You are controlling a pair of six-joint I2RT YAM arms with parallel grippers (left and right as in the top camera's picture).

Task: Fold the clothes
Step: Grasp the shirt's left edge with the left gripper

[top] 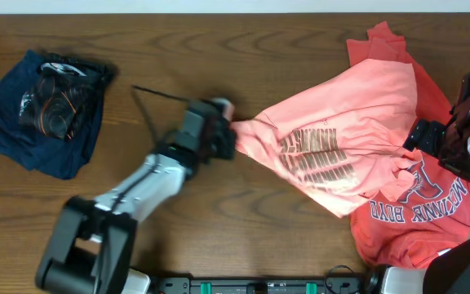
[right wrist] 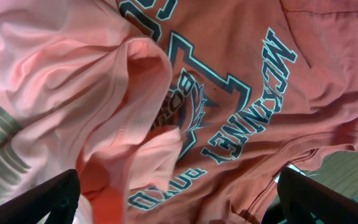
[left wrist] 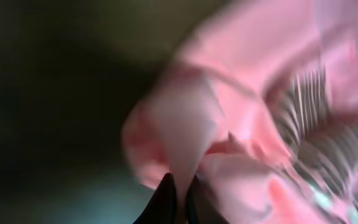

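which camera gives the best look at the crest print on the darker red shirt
The right wrist view: the crest print is large there, its lettering sharp. Overhead shows it small and partly covered by the salmon-pink T-shirt. The left wrist view shows only that shirt, blurred, and no crest.

overhead: bright | left wrist: pink T-shirt (left wrist: 241, 93) blurred, perhaps motion | right wrist: sharp

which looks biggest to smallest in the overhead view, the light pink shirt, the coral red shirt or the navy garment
1. light pink shirt
2. coral red shirt, though partly covered
3. navy garment
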